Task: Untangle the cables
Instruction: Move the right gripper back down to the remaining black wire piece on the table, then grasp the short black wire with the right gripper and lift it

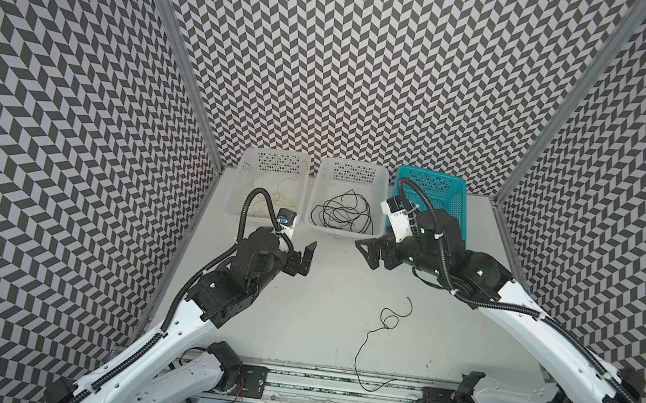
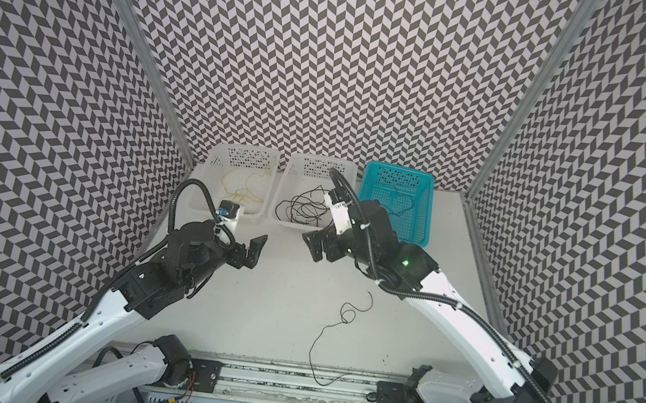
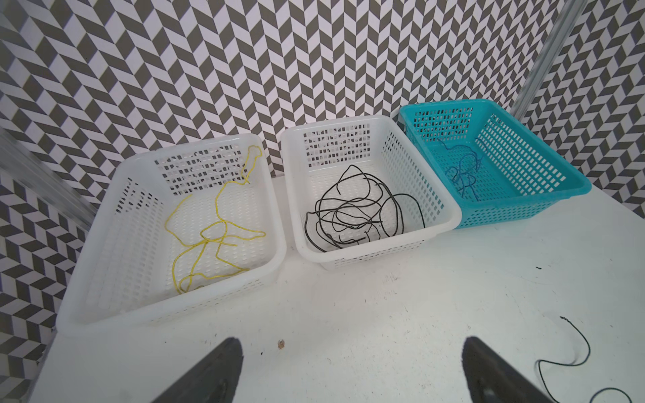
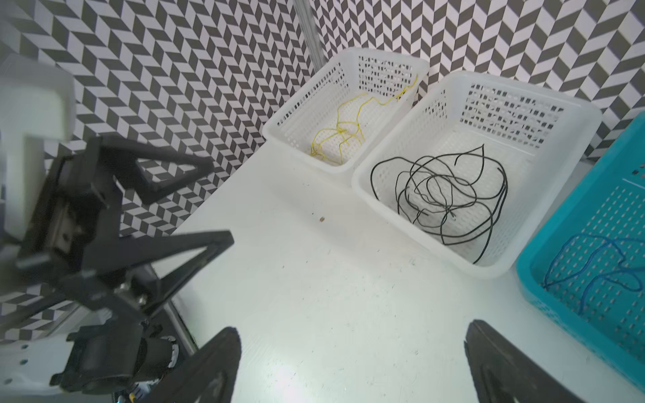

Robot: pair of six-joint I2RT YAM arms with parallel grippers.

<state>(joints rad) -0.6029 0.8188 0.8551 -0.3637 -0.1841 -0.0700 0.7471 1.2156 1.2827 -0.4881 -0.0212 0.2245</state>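
One loose black cable (image 1: 366, 336) (image 2: 312, 345) lies curled on the white table, its near end over the front rail. Yellow cables (image 3: 216, 209) lie in the left white basket (image 1: 236, 183), a black tangle (image 3: 352, 213) in the middle white basket (image 1: 315, 197), and blue cables (image 4: 593, 258) in the teal basket (image 1: 456, 194). My left gripper (image 1: 303, 261) (image 3: 350, 349) hovers open and empty just in front of the left basket. My right gripper (image 1: 367, 254) (image 4: 350, 335) hangs open and empty in front of the middle basket. Both are well behind the loose cable.
Patterned walls close in the left, back and right sides. A metal rail (image 1: 332, 383) runs along the front edge between the arm bases. Thick ribbed hoses arch over both wrists. A small brown speck (image 3: 281, 344) lies on the table near the left gripper.
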